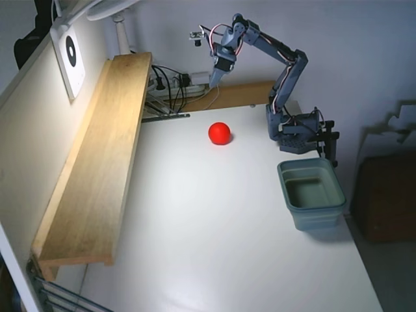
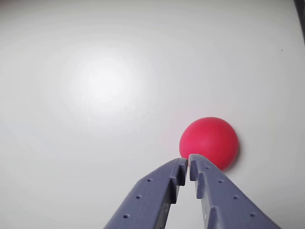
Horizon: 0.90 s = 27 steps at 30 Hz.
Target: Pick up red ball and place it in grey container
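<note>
The red ball (image 1: 220, 132) rests on the white table (image 1: 214, 234), in its far half. High above and behind it hangs my gripper (image 1: 213, 82), pointing down, its two grey fingers closed with nothing between them. In the wrist view the ball (image 2: 209, 142) shows just past the closed fingertips of my gripper (image 2: 187, 163), well below them. The grey container (image 1: 311, 193) stands at the table's right edge, next to the arm's base, and looks empty.
A long wooden shelf (image 1: 97, 156) runs along the table's left side. Cables and a power strip (image 1: 172, 84) lie at the back. The arm's base (image 1: 296, 130) is clamped at the right rear. A lamp stand (image 1: 120, 29) rises behind the shelf.
</note>
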### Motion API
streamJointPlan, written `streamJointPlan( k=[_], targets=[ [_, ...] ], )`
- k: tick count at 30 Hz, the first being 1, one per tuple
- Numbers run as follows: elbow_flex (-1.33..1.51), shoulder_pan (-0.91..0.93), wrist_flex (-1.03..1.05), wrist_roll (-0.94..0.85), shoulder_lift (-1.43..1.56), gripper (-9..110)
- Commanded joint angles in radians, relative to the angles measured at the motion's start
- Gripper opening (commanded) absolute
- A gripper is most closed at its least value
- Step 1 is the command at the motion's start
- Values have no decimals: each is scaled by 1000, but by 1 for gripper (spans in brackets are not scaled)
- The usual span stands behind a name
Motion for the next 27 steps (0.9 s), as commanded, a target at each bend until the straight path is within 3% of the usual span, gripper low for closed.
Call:
streamJointPlan(
  k=[1, 2, 3, 27],
  targets=[
    [11, 10, 6, 2, 29, -3],
    [11, 10, 6, 2, 29, -3],
    [11, 10, 6, 2, 29, 38],
    [11, 73, 6, 2, 29, 38]
  ],
)
